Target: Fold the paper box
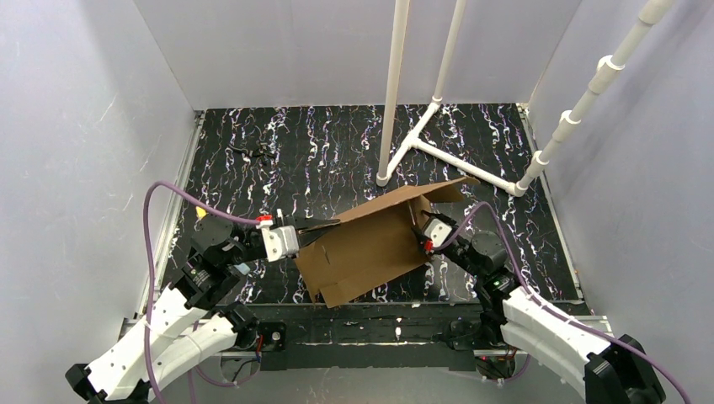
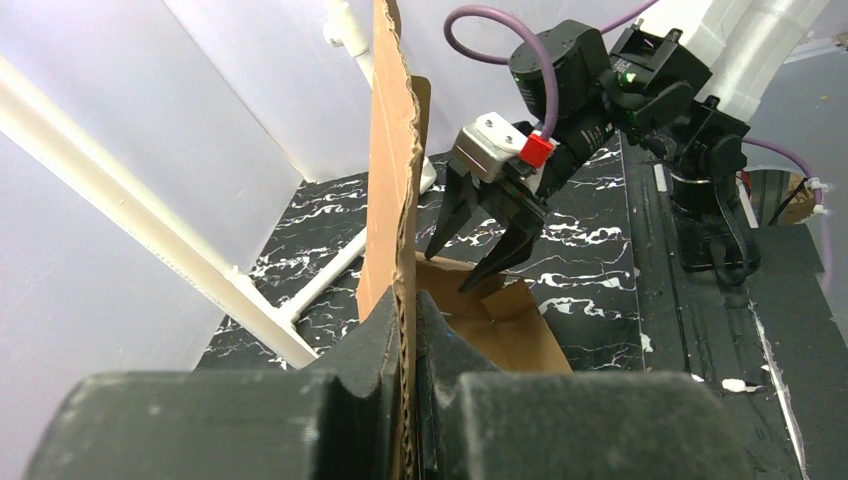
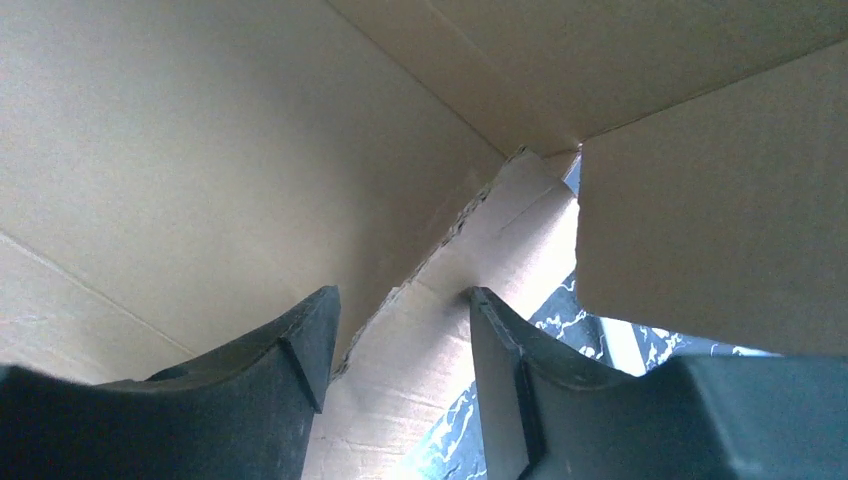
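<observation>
The paper box is brown corrugated cardboard, partly raised and tilted, in the middle of the black marbled mat. My left gripper is shut on the left end of its back wall; in the left wrist view the cardboard edge runs upright between the clamped fingers. My right gripper is at the box's right end, open. The left wrist view shows the right gripper with fingers spread over an inner flap. In the right wrist view the gripper stands apart around a small flap without pinching it, and box panels fill the view.
A white pipe frame stands on the mat behind the box, its base bars close to the box's far corner. White walls enclose the left, back and right sides. A small dark scrap lies at the far left of the mat.
</observation>
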You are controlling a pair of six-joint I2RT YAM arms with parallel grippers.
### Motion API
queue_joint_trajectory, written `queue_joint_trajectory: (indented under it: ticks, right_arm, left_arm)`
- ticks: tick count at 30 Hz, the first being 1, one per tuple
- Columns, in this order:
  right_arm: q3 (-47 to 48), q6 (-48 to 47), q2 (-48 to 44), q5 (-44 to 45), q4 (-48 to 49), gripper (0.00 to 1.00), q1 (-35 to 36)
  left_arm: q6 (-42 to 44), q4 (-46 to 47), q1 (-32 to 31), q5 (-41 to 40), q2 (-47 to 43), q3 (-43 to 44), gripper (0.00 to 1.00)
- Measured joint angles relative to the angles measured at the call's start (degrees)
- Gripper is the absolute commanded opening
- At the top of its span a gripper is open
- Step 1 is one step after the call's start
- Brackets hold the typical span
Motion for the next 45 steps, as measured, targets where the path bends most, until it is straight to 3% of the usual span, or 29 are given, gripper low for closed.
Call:
queue_joint_trajectory:
  ticks: [5, 13, 19, 32, 37, 45]
  right_arm:
    - [4.74, 0.61, -0.94, -0.92, -8.11, 0.64, -0.92]
    - [10.1, 1.38, -3.76, -3.32, -19.8, 0.82, -3.87]
    - [12.63, 1.16, -7.15, -8.59, -29.14, 0.85, -7.32]
    - [15.39, 6.14, 0.2, -4.13, -31.74, 0.41, -10.14]
    - [15.63, 8.46, 2.84, -2.51, -28.44, 0.01, -10.14]
    - [15.17, 13.29, 3.65, -0.35, -18.05, 0.01, -10.49]
  left_arm:
    - [-0.07, 0.04, -0.42, -0.92, -1.11, -0.57, 0.0]
    - [0.39, 0.0, -0.87, -2.03, -3.13, -1.22, 0.0]
    - [0.81, 0.0, -1.31, -2.54, -4.28, -1.9, 0.0]
    - [4.35, -0.55, -1.62, -5.09, -2.86, -2.27, 0.0]
    - [5.22, -1.25, -1.62, -5.79, -2.51, -1.86, 0.0]
    - [8.85, -2.05, -1.62, -9.38, 0.81, 1.22, 0.0]
